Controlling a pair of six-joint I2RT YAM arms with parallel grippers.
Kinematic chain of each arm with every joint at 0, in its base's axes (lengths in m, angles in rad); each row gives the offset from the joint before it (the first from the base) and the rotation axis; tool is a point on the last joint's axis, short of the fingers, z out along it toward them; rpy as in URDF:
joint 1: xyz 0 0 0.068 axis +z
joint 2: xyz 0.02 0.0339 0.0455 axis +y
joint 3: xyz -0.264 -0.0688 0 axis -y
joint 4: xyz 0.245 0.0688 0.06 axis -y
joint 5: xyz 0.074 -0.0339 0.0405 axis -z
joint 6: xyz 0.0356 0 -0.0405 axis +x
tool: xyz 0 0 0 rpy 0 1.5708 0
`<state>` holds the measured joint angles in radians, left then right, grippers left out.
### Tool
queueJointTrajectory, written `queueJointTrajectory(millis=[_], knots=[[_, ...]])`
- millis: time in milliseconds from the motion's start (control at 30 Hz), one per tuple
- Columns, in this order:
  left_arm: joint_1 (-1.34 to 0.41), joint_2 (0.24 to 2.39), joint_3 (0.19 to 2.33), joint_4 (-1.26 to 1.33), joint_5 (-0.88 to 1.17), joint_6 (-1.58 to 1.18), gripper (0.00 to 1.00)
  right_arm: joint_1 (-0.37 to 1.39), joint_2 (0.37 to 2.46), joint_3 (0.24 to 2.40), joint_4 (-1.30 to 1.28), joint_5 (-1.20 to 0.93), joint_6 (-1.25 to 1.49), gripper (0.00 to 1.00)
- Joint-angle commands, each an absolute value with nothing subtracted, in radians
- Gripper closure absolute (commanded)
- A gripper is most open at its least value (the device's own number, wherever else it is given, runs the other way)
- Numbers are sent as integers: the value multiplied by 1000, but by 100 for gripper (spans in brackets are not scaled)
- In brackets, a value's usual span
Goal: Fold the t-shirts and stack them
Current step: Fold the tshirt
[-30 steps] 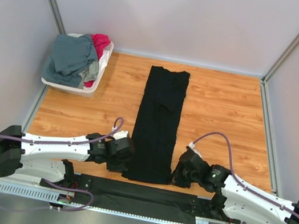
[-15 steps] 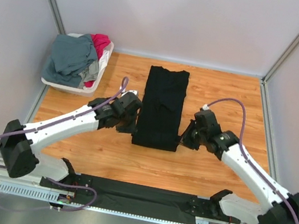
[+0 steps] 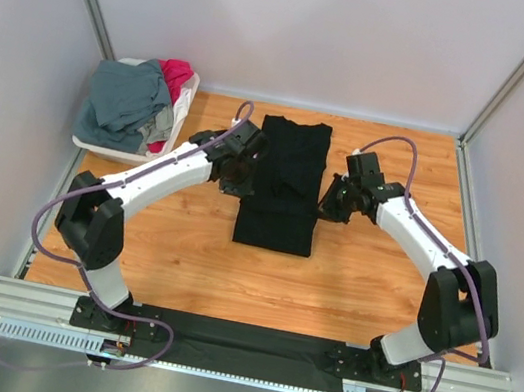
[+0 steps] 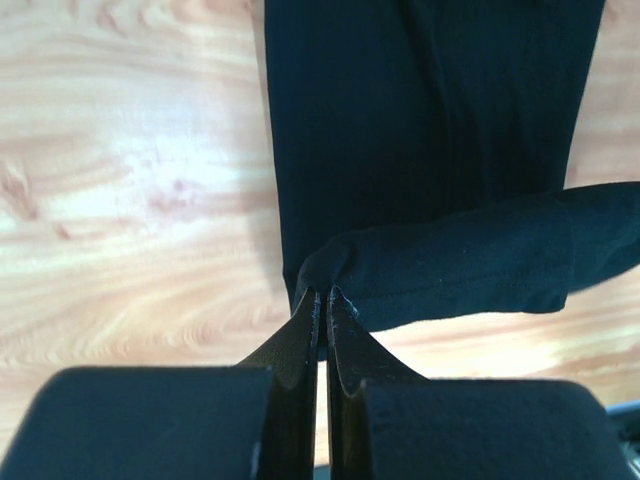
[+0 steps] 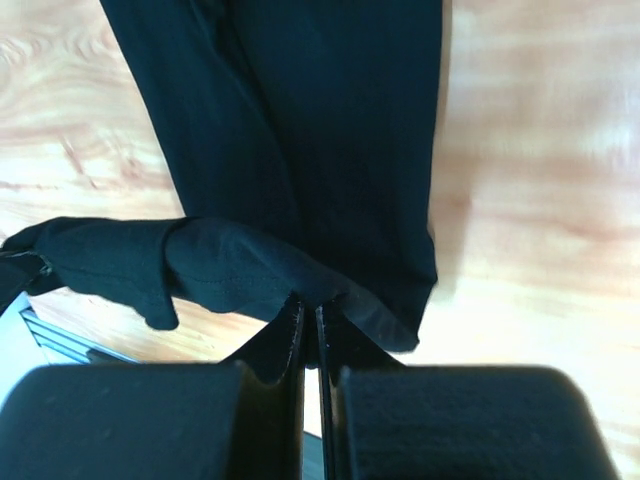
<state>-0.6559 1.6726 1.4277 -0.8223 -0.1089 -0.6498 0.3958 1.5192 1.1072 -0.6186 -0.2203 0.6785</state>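
The black t-shirt (image 3: 285, 180) lies as a long narrow strip on the wooden table, its near end lifted and carried over its middle. My left gripper (image 3: 245, 175) is shut on the shirt's near left corner (image 4: 330, 275). My right gripper (image 3: 329, 206) is shut on the near right corner (image 5: 310, 285). The lifted hem hangs between them above the flat cloth (image 4: 420, 110), which also shows in the right wrist view (image 5: 300, 100). The slate grey-blue t-shirt (image 3: 128, 103) and the magenta-red t-shirt (image 3: 175, 74) lie heaped in the basket.
A white plastic basket (image 3: 125, 154) stands at the table's back left corner. Grey walls close in the table on three sides. A black rigid panel (image 3: 238, 334) lies along the near rail by the arm bases.
Both grippers have carried the shirt's near hem from the table's front edge toward the back, doubling the black strip over itself; it now looks about half as long.
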Motion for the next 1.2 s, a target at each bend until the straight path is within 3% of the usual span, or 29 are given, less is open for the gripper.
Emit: queueJointTrajectory(millis=[0,1167], knots=[[-631,1732,1486,-844,-92,-609,100,374,1581,1172,-563,-281,637,100],[-512,2086,1740,-775,3,-545,100,270,1954,1437,-592,-333,583,100]])
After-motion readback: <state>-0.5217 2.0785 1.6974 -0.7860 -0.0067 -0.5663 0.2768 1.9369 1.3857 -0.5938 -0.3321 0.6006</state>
